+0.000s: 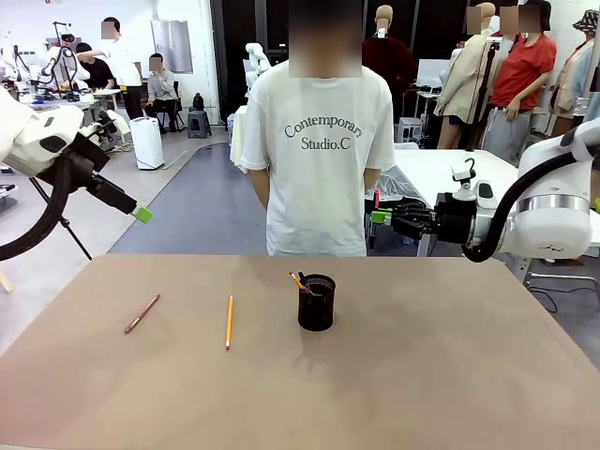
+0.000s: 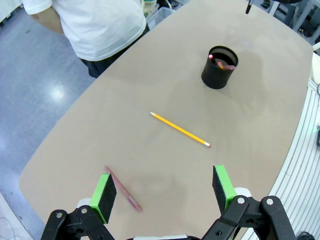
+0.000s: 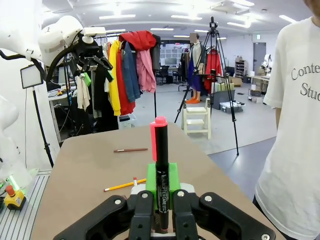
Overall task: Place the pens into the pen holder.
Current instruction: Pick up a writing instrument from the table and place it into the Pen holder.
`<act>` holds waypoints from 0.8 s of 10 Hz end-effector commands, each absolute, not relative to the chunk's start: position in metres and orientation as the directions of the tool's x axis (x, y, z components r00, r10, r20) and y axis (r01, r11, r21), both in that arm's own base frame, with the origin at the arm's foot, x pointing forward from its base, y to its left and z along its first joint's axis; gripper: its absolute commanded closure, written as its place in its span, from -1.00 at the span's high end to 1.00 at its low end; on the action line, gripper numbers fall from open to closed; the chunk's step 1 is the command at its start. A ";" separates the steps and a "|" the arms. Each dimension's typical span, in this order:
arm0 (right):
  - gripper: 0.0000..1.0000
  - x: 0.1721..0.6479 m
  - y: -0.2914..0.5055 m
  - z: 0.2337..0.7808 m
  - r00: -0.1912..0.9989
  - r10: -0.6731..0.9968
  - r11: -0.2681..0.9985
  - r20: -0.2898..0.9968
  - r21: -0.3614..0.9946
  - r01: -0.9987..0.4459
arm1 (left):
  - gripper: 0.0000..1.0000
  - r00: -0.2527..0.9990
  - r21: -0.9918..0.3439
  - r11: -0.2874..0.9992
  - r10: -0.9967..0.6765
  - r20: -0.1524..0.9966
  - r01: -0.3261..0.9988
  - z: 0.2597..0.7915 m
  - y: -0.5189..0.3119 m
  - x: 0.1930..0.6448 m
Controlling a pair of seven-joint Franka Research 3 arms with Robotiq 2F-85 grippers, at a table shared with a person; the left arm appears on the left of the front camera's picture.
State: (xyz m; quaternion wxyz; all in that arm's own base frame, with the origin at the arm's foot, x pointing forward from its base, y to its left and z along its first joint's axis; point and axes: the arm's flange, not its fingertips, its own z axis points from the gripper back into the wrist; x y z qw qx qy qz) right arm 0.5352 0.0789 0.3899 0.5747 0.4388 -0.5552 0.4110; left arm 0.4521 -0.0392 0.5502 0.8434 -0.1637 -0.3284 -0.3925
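Note:
The black mesh pen holder [image 1: 316, 303] [image 2: 219, 67] stands mid-table with an orange pen [image 1: 300, 281] [image 2: 226, 64] leaning inside. A yellow pen [image 1: 229, 322] [image 2: 180, 130] [image 3: 125, 185] and a reddish-brown pen [image 1: 142, 313] [image 2: 124, 192] [image 3: 130, 150] lie flat to its left. High above the table's left end, my left gripper [image 1: 141, 214] [image 2: 164, 187] hangs open and holds nothing. My right gripper [image 1: 380, 217] [image 3: 161, 187] is shut on a black marker pen with a pinkish-red cap [image 1: 376, 198] [image 3: 160, 165], held upright high above the table, right of the holder.
A person in a white T-shirt [image 1: 323, 159] stands at the far edge behind the holder, arms back. The brown table [image 1: 422, 375] is bare to the right of and in front of the holder. A tripod [image 3: 216, 75] and a clothes rack [image 3: 125, 75] stand off the table.

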 end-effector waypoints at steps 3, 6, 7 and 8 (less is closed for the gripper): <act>-1.00 0.534 0.098 0.357 0.080 -0.027 0.173 0.996 0.083 -0.981 | 1.00 0.472 -0.018 0.637 -0.551 0.688 0.771 0.550 -0.038 0.451; -1.00 0.533 0.119 0.335 0.057 -0.064 0.119 0.996 0.064 -0.991 | 1.00 0.472 -0.018 0.637 -0.551 0.688 0.771 0.550 -0.038 0.451; -1.00 0.539 0.127 0.332 0.047 -0.080 0.103 0.996 0.055 -0.993 | 1.00 0.472 -0.018 0.637 -0.551 0.688 0.771 0.550 -0.038 0.451; -1.00 0.541 0.133 0.331 0.051 -0.085 0.086 0.995 0.059 -0.995 | 1.00 0.472 -0.018 0.637 -0.551 0.688 0.771 0.550 -0.038 0.451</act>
